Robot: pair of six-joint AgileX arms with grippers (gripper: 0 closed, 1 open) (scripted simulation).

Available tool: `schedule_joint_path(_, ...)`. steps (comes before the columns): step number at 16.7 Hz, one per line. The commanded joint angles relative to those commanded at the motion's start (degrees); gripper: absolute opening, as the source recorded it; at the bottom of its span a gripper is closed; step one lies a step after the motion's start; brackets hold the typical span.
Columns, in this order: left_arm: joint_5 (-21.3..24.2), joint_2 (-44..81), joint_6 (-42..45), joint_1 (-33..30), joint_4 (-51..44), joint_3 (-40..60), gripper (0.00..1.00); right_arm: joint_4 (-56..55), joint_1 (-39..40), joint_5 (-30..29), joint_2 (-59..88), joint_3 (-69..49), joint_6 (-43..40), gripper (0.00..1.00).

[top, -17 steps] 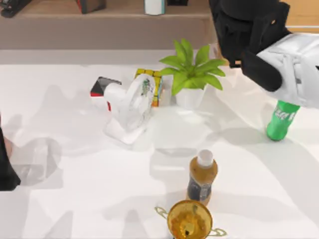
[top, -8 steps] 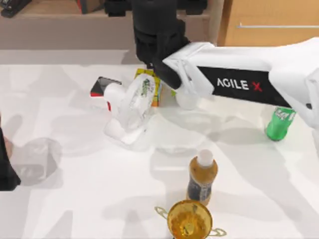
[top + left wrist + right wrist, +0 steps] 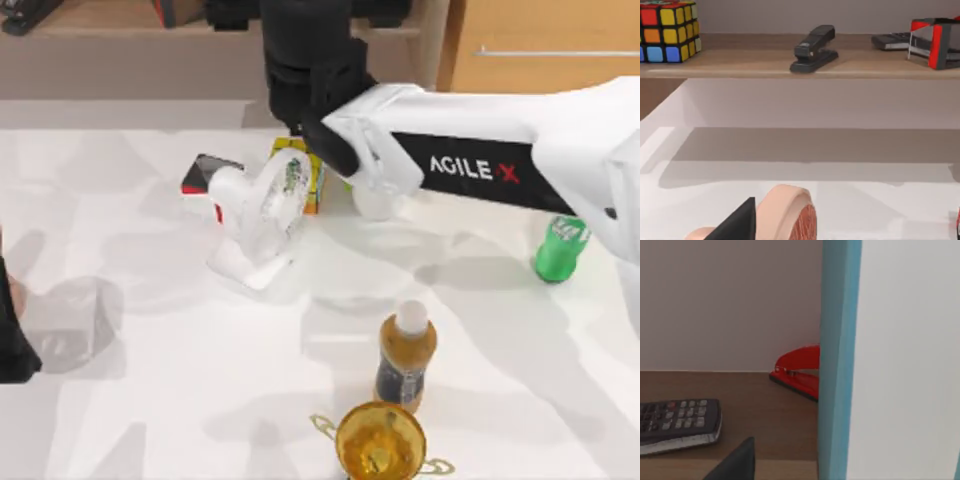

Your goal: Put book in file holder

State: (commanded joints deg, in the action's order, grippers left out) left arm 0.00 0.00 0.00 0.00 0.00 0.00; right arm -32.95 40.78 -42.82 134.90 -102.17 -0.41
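Note:
The book (image 3: pixel 840 360) stands upright on the back shelf, close in the right wrist view, showing a light-blue cover edge and a white face. My right gripper (image 3: pixel 308 55) hangs over that shelf spot at the top view's back centre and hides the book there. One dark finger (image 3: pixel 735 462) sits apart from the book's blue edge, so the gripper is open and holds nothing. A red-and-black open rack (image 3: pixel 185 10) on the shelf, further left, looks like the file holder (image 3: pixel 935 42). My left gripper (image 3: pixel 10 345) is parked open at the table's left edge.
On the table are a colour cube (image 3: pixel 300 170), a white object (image 3: pixel 258 215), a red-and-black flat thing (image 3: pixel 205 172), an amber bottle (image 3: pixel 405 355), a green bottle (image 3: pixel 558 250) and a gold cup (image 3: pixel 380 440). A calculator (image 3: pixel 677 422) and a red stapler (image 3: pixel 797 372) lie on the shelf.
My right arm swung from the back right leftwards over the shelf, covering the plant and the book; in the last half second it barely shifted. The left arm stayed still.

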Motion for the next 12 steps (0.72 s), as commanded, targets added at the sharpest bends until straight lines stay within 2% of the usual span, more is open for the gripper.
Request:
schedule_joint_path(9, 0.0, 0.0, 0.0, 0.0, 0.0, 0.0, 1.0, 2.41, -1.11, 1.13, 3.18, -5.7, -0.08, 1.0)
schedule_joint_path(12, 0.0, 0.0, 0.0, 0.0, 0.0, 0.0, 1.0, 2.41, -1.11, 1.13, 3.18, -5.7, -0.08, 0.77)
